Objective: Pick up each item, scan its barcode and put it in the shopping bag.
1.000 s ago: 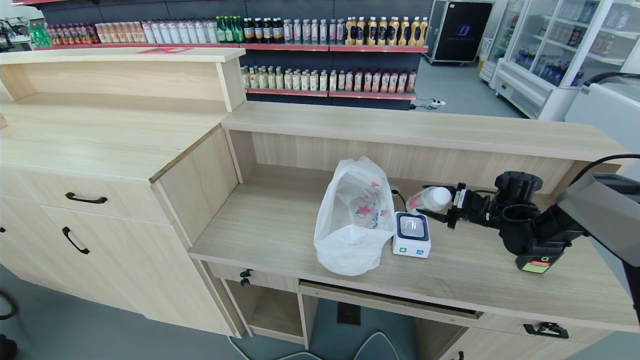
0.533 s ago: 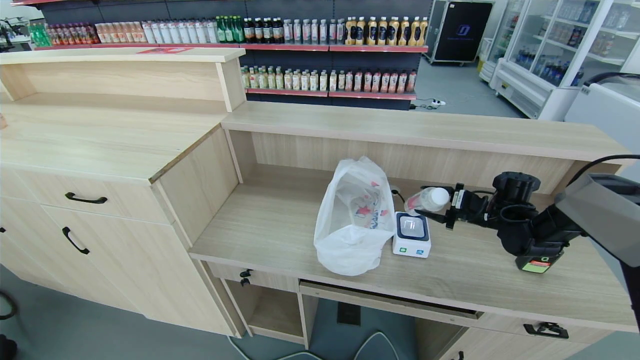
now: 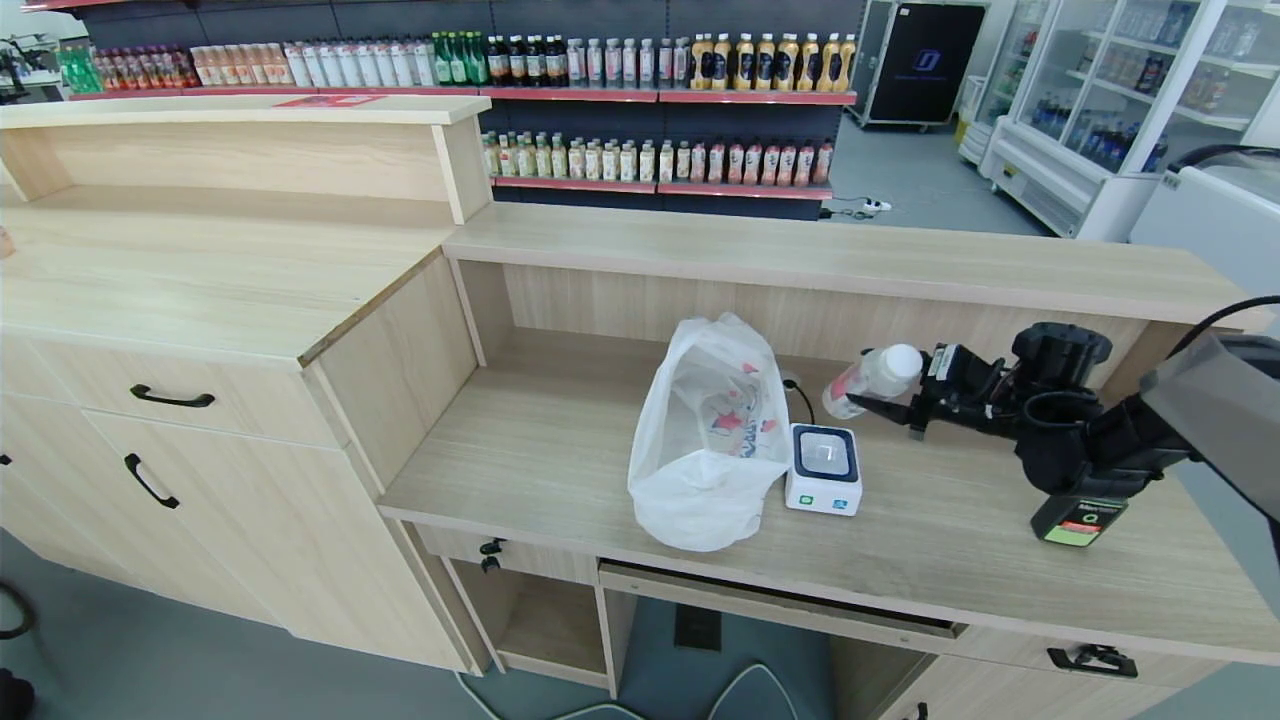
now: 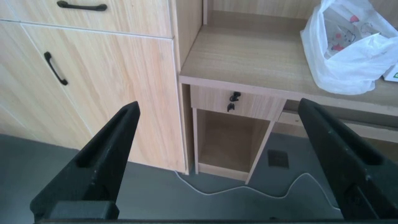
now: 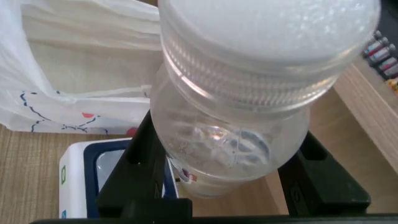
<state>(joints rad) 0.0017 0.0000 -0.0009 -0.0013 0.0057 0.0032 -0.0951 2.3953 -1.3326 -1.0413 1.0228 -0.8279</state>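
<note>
My right gripper [image 3: 880, 396] pinches the clear, white-capped plastic bottle [image 3: 868, 381] between its fingers — tilted, just beyond the small white scanner box [image 3: 824, 470].

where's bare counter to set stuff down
Bare: the light wooden counter left of the white plastic shopping bag, up to the side panel, and its front right of the white square scanner. Crowded: bag beside scanner, the right end effector holding a clear white-capped bottle just behind.

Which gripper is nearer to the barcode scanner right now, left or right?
Right. The right gripper, shut on the bottle, hangs close above the scanner, slightly to its right. The left gripper, open, is high before the counter, left of the shopping bag.
</note>
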